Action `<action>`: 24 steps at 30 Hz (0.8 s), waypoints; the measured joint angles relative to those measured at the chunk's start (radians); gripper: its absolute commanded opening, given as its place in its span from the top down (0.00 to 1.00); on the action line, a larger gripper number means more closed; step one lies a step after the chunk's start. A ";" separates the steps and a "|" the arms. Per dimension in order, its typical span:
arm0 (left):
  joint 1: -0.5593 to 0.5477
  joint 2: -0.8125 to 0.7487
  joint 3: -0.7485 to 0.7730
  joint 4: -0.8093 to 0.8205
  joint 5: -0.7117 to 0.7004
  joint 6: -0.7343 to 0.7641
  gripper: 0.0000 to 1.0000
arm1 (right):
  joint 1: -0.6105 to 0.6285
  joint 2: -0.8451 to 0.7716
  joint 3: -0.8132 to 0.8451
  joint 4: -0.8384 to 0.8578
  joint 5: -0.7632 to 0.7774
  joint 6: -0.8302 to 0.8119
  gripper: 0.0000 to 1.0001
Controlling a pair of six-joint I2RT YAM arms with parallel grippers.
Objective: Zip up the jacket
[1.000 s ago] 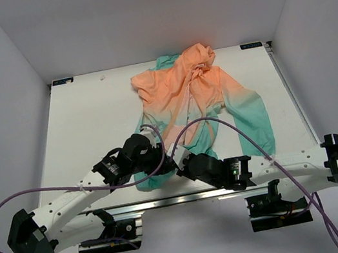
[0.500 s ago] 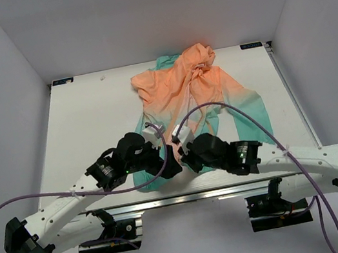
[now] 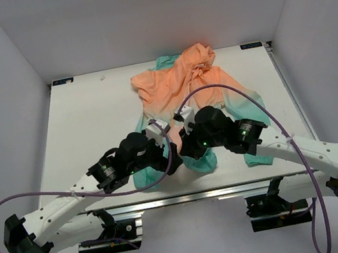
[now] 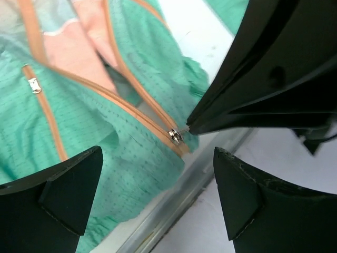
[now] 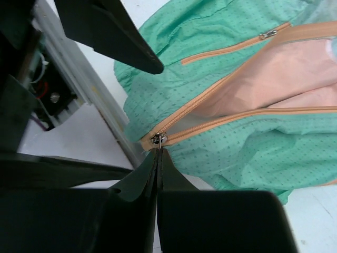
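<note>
The jacket (image 3: 181, 85) lies on the table, orange at the far end and teal at the near hem. In the right wrist view my right gripper (image 5: 158, 153) is shut on the pull of the metal zipper slider (image 5: 158, 139), which sits at the hem end of the orange front zipper on the teal fabric (image 5: 253, 147). My left gripper (image 4: 158, 200) is open and empty, its jaws wide apart over the hem (image 4: 79, 121), just short of the slider (image 4: 175, 135). From above, the left gripper (image 3: 174, 161) and right gripper (image 3: 185, 150) meet at the hem.
The white table (image 3: 88, 114) ends in a metal rail (image 4: 174, 211) right under the hem, also seen in the right wrist view (image 5: 89, 84). The right gripper's fingers (image 4: 263, 79) fill the left wrist view's upper right. Purple cables loop over both arms.
Both arms have risen over the near hem. The right gripper has risen a little over the hem, and the two grippers now meet there.
</note>
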State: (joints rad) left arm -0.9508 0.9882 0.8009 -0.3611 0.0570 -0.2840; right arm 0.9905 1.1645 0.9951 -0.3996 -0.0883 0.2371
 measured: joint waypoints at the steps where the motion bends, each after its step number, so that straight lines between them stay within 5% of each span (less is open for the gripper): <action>1: -0.016 0.018 0.011 -0.010 -0.045 0.008 0.06 | -0.006 0.006 0.010 -0.005 -0.013 0.006 1.00; 11: -0.150 0.012 0.019 -0.040 -0.286 0.059 0.05 | -0.088 0.067 0.058 -0.072 -0.126 0.052 1.00; 24: -0.151 0.065 0.002 0.036 -0.302 -0.077 0.10 | -0.088 0.071 0.066 -0.066 -0.108 0.124 1.00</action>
State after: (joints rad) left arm -1.1019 1.0531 0.8024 -0.3252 -0.2447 -0.3611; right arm 0.9024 1.2350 1.0607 -0.4660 -0.1967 0.3607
